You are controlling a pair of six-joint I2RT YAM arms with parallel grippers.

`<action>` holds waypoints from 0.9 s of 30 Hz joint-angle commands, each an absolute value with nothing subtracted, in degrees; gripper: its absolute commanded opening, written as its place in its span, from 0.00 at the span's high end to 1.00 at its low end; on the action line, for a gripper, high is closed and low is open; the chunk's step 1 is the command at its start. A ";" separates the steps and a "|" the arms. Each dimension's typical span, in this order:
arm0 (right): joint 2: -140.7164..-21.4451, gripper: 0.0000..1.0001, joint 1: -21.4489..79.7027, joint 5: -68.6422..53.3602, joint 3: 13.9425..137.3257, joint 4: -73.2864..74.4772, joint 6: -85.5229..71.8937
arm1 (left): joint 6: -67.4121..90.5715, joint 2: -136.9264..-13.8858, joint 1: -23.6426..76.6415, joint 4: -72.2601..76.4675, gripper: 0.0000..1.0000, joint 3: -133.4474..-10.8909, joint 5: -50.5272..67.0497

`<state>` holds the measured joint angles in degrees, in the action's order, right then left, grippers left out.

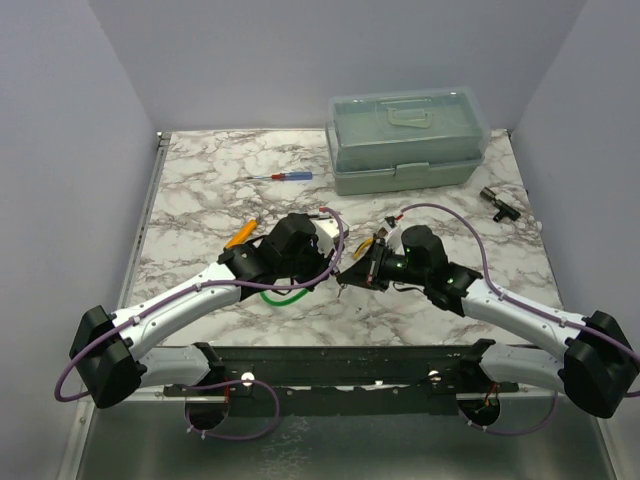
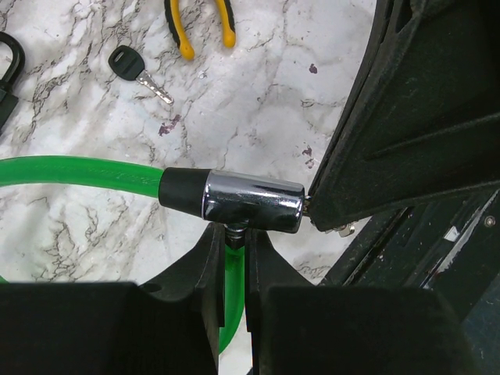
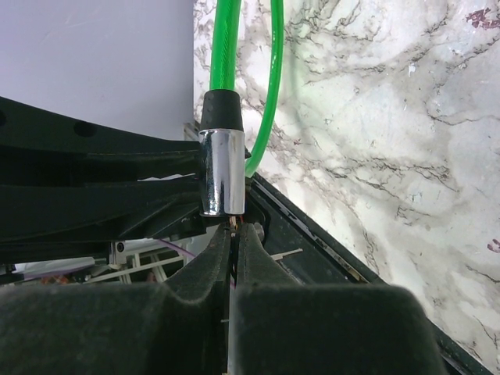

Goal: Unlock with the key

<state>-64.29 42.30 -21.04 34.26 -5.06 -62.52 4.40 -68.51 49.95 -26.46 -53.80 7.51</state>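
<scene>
A green cable lock (image 2: 78, 173) ends in a chrome cylinder (image 2: 254, 203), held well above the marble. My left gripper (image 2: 234, 234) is shut on the cable's end right under that cylinder. My right gripper (image 3: 237, 232) is shut, with its fingertips against the cylinder's (image 3: 222, 172) end. A thin brass-coloured tip, seemingly a small key, shows between them; the fingers hide the rest. The key (image 2: 141, 75), dark-headed with a silver blade, lies loose on the marble near the pliers. In the top view the two grippers (image 1: 325, 250) (image 1: 357, 270) meet at mid-table.
Yellow-handled pliers (image 2: 199, 27) lie beyond the key, and a black padlock (image 2: 6, 78) is at the left edge. A red-and-blue screwdriver (image 1: 285, 177) and a pale green lidded box (image 1: 405, 140) sit further back. A small black T-shaped part (image 1: 497, 203) lies at the right.
</scene>
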 commanded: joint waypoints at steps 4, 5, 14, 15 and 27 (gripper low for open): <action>-65.44 0.79 41.84 -20.98 37.24 -3.69 -59.63 | 4.48 -67.49 50.52 -24.97 1.00 -53.79 2.90; -65.43 0.76 41.86 -21.10 37.57 -3.19 -59.21 | 4.49 -67.54 50.50 -25.03 1.00 -53.79 2.45; -65.31 0.59 41.87 -23.38 38.39 -1.76 -57.22 | 4.85 -67.85 50.30 -25.05 1.00 -53.95 0.44; -65.47 0.59 41.84 -23.72 38.33 -2.02 -57.22 | 4.90 -67.90 50.28 -25.15 1.00 -53.96 0.44; -67.68 0.67 41.91 -25.40 37.68 -3.91 -56.69 | 4.94 -67.85 50.35 -25.29 1.00 -53.97 -0.97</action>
